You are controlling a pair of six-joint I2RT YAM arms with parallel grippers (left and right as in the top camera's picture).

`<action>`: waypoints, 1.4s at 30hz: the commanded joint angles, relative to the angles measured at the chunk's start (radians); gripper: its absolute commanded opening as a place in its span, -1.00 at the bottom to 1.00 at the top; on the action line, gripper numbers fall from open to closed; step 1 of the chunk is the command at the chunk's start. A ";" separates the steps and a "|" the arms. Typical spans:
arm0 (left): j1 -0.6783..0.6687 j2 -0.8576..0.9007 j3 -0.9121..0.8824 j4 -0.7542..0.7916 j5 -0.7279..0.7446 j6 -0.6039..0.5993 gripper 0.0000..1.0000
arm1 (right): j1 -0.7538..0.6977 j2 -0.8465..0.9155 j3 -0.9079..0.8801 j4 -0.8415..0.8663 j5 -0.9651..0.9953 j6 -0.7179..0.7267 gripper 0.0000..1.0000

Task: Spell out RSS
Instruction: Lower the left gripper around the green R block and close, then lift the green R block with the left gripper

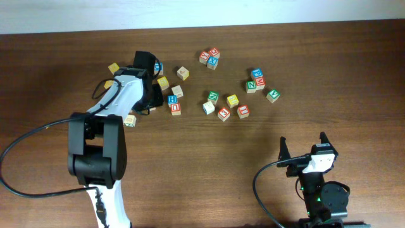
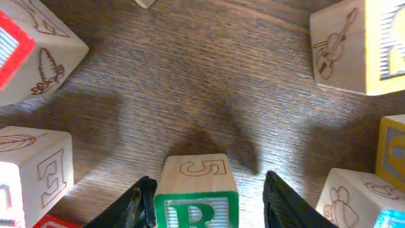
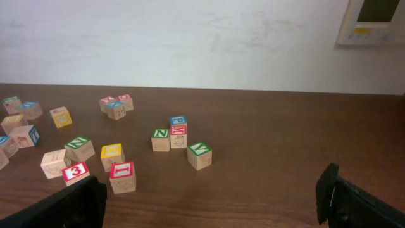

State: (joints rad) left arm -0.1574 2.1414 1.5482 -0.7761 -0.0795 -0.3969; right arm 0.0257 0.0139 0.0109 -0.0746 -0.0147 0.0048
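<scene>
The R cube (image 2: 197,190) is a small block of pale wood. The face turned towards the wrist camera has a green border and a green R, and the side above it has an outlined 5 cut into it. It sits squarely on the desk, upright and untilted, between the two fingers of the left gripper (image 2: 205,212). The left finger is close against its side, and a strip of bare desk shows between it and the right finger.

The two S blocks cannot be told apart from the others. One yellow-faced cube (image 2: 393,149) lies just right of that gripper, another yellow-topped cube (image 1: 232,100) well to its right, their letters unreadable.
</scene>
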 commanded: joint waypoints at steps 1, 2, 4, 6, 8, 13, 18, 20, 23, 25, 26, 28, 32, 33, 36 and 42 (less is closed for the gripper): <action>0.005 0.064 -0.013 0.002 -0.007 0.009 -0.09 | -0.006 -0.008 -0.005 -0.005 0.012 0.011 0.97; 0.005 0.064 -0.013 0.002 -0.007 0.009 -0.11 | -0.006 -0.008 -0.005 -0.005 0.012 0.011 0.97; 0.005 0.064 -0.012 0.005 -0.007 0.009 -0.14 | -0.006 -0.008 -0.005 -0.005 0.012 0.011 0.97; 0.005 0.063 -0.008 0.005 -0.007 0.009 -0.16 | -0.006 -0.008 -0.005 -0.005 0.012 0.011 0.97; 0.005 0.063 -0.004 0.002 -0.007 0.009 -0.27 | -0.006 -0.008 -0.005 -0.005 0.012 0.011 0.97; 0.005 0.063 0.041 -0.043 -0.007 0.009 -0.38 | -0.006 -0.008 -0.005 -0.005 0.012 0.011 0.97; 0.005 0.063 0.069 -0.066 -0.008 0.009 -0.49 | -0.006 -0.008 -0.005 -0.005 0.012 0.011 0.97; 0.005 0.063 0.069 -0.066 -0.007 0.009 -0.49 | -0.006 -0.008 -0.005 -0.005 0.012 0.011 0.97; 0.005 0.063 0.069 -0.066 -0.007 0.009 -0.42 | -0.006 -0.008 -0.005 -0.005 0.012 0.011 0.97; 0.005 0.061 0.072 -0.074 -0.007 0.009 -0.40 | -0.006 -0.008 -0.005 -0.005 0.012 0.011 0.97; 0.005 0.060 0.079 -0.084 -0.007 0.009 -0.40 | -0.006 -0.008 -0.005 -0.005 0.012 0.011 0.97; 0.005 0.054 0.116 -0.136 -0.007 0.009 -0.42 | -0.006 -0.008 -0.005 -0.005 0.012 0.011 0.97; 0.005 0.039 0.239 -0.283 -0.006 0.009 -0.47 | -0.006 -0.008 -0.005 -0.005 0.012 0.011 0.97; 0.005 0.030 0.288 -0.338 -0.005 0.009 -0.47 | -0.006 -0.008 -0.005 -0.005 0.012 0.011 0.97; 0.005 -0.002 0.378 -0.441 0.032 0.009 -0.47 | -0.006 -0.008 -0.005 -0.005 0.012 0.011 0.96; 0.005 -0.109 0.414 -0.528 0.185 0.009 -0.45 | -0.006 -0.008 -0.005 -0.005 0.012 0.011 0.97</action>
State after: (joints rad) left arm -0.1566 2.1235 1.9377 -1.2800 -0.0013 -0.3893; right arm 0.0257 0.0139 0.0109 -0.0746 -0.0143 0.0044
